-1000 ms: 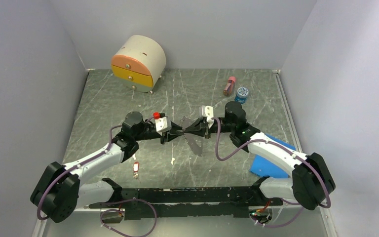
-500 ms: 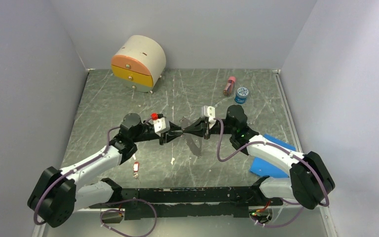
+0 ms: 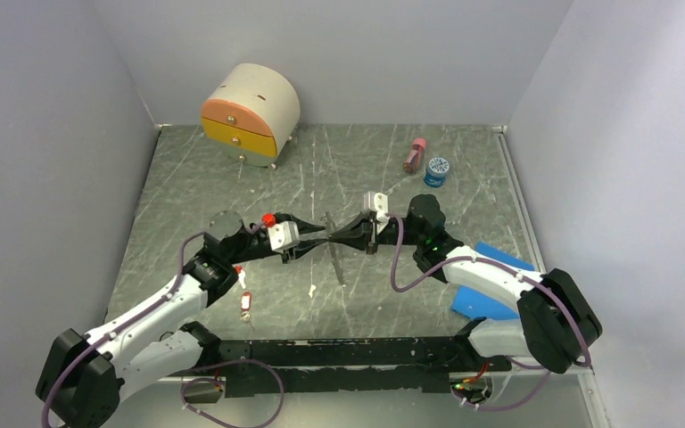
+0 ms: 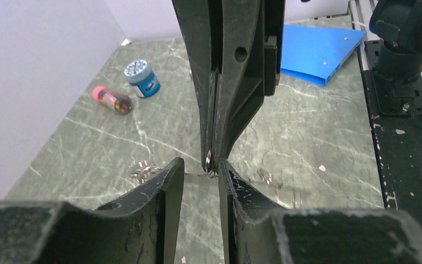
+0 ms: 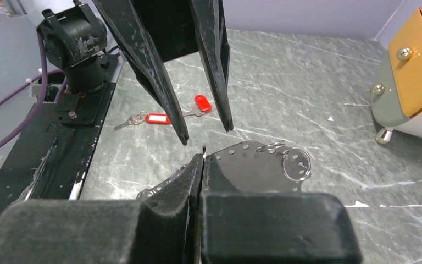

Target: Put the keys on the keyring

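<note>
On the grey marbled table (image 3: 464,178), the two arms are brought tip to tip at the middle. The right gripper (image 3: 337,238) is seen pressed together on the keyring (image 3: 334,263), whose thin wire is pinched at the fingertips and hangs edge-on below them. The left gripper (image 4: 198,168) is held partly apart; its fingers (image 4: 165,187) are set to either side of the right gripper's tip and the wire, and nothing is seen clamped between them.

A rounded drawer cabinet (image 3: 250,111) is placed at the far left corner. A blue folder (image 3: 486,299) is laid under the right arm. A pink bottle (image 3: 415,156) and a blue-lidded jar (image 3: 436,169) are found side by side at the far right. The keys (image 5: 155,118), with red tags, are left flat on the table near the left arm, well apart from the keyring.
</note>
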Controlling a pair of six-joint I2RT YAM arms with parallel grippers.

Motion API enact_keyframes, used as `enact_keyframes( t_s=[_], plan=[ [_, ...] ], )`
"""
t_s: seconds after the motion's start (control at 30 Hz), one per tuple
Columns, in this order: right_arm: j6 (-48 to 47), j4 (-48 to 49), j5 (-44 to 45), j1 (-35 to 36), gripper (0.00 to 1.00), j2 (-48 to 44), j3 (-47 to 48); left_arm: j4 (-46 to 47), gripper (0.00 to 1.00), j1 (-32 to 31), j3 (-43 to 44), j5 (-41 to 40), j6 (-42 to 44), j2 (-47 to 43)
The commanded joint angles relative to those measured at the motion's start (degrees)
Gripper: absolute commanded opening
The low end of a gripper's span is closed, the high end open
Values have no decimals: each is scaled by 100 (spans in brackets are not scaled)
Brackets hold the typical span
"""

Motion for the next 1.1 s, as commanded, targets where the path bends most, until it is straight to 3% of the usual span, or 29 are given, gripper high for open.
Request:
enact_keyframes(
  t_s=[0.0,0.5,0.9,1.07],
  plan=[
    [79,524,-78,20,0,-80,6,-63,35,-7,226,58,186,167],
    [92,577,-265,22,0,-62,7,57,29,-13,270,277,197,459],
    [33,409,-336,25,0,-11,52,269,3,-11,291,371,126,534],
    [27,320,-281,29,1,9,81,290,2,-14,296,303,-3,525]
  ],
)
